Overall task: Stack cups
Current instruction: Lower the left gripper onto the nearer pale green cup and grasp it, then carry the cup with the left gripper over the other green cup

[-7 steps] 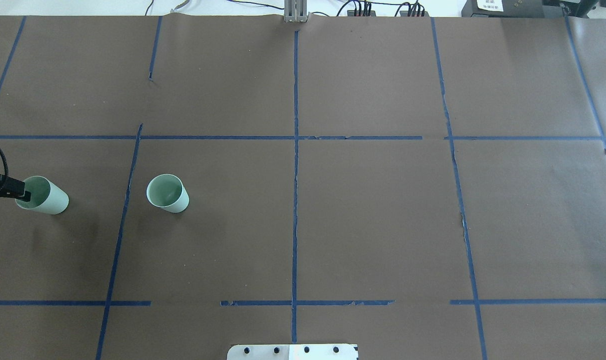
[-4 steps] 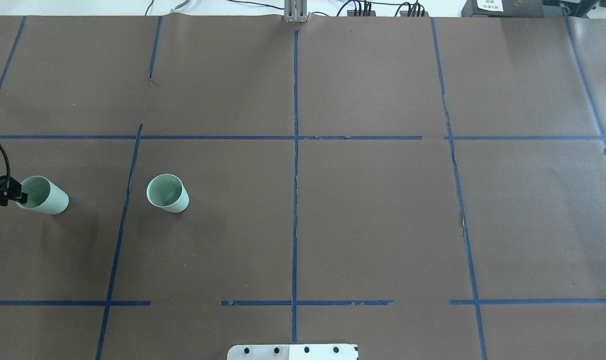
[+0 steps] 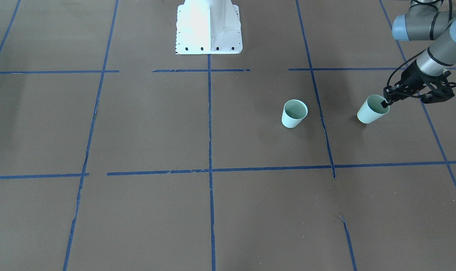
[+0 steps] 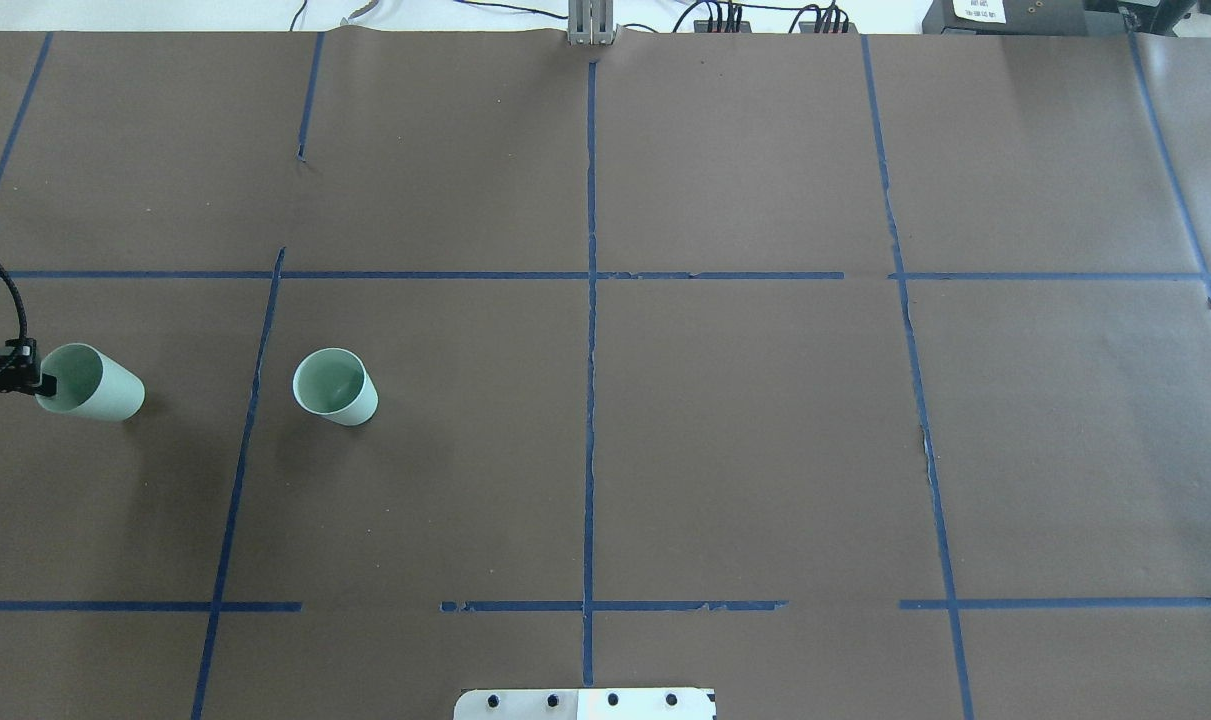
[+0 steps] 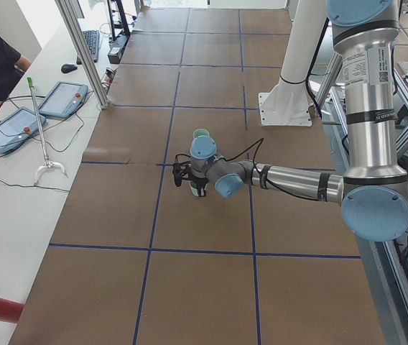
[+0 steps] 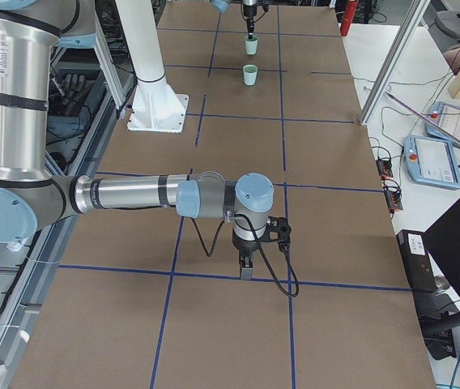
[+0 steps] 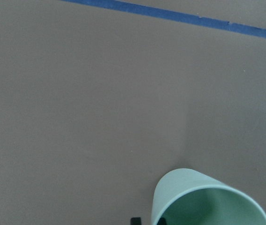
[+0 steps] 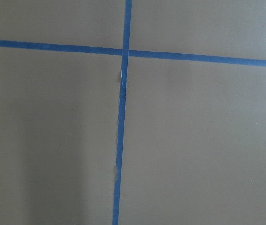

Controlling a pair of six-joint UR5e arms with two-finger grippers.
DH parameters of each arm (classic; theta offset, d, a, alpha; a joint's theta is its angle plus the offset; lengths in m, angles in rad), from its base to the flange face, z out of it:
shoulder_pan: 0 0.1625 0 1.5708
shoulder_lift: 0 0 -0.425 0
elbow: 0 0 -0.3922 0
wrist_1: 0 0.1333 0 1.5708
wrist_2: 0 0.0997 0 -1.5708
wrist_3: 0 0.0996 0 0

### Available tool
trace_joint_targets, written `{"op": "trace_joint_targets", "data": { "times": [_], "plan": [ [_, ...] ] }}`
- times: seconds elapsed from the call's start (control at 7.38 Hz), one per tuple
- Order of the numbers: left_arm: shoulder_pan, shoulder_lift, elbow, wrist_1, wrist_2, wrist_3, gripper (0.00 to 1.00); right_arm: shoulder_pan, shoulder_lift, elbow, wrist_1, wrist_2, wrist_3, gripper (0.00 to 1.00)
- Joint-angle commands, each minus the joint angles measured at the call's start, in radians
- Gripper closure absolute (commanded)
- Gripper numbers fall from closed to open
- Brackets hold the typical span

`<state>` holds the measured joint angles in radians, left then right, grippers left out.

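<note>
Two pale mint-green cups are on the brown table cover. My left gripper (image 4: 42, 383) is shut on the rim of the far-left cup (image 4: 95, 384), one finger inside and one outside. That cup is upright; the front view (image 3: 371, 110) and left wrist view (image 7: 203, 199) show it too. The left gripper also shows in the front view (image 3: 385, 102). The other cup (image 4: 336, 386) stands upright and free to its right; it also shows in the front view (image 3: 294, 113). My right gripper (image 6: 247, 271) shows only in the exterior right view, low over the table; I cannot tell if it is open.
Blue tape lines (image 4: 590, 400) divide the cover into squares. The robot's white base plate (image 3: 209, 26) sits at the table's near edge. Tablets and cables (image 5: 17, 122) lie on the white bench beyond the far edge.
The left gripper closed on the cup's rim. The held cup has shifted slightly up and to the right in the overhead view. The other cup has not moved.
</note>
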<state>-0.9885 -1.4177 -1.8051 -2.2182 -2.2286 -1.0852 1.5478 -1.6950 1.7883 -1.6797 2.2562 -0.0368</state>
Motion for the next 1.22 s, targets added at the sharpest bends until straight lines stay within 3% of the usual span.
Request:
{"op": "trace_joint_targets", "data": {
  "times": [0.0, 0.27, 0.54, 0.68, 0.81, 1.08],
  "plan": [
    [-0.001, -0.071, -0.077, 0.003, -0.028, -0.239, 1.00, 0.000, 0.000, 0.000, 0.000, 0.000, 0.000, 0.00],
    [0.057, -0.232, -0.072, 0.018, -0.032, -0.507, 1.00, 0.000, 0.000, 0.000, 0.000, 0.000, 0.000, 0.00],
    [0.179, -0.236, -0.135, 0.037, 0.022, -0.622, 1.00, 0.000, 0.000, 0.000, 0.000, -0.001, 0.000, 0.00],
    [0.230, -0.236, -0.201, 0.151, 0.071, -0.630, 1.00, 0.000, 0.000, 0.000, 0.000, -0.001, 0.000, 0.00],
    [0.228, -0.239, -0.227, 0.255, 0.095, -0.630, 1.00, 0.000, 0.000, 0.000, 0.000, -0.001, 0.000, 0.00],
    [0.231, -0.259, -0.241, 0.270, 0.103, -0.628, 1.00, -0.001, 0.000, 0.000, 0.000, 0.000, 0.000, 0.00]
  ]
}}
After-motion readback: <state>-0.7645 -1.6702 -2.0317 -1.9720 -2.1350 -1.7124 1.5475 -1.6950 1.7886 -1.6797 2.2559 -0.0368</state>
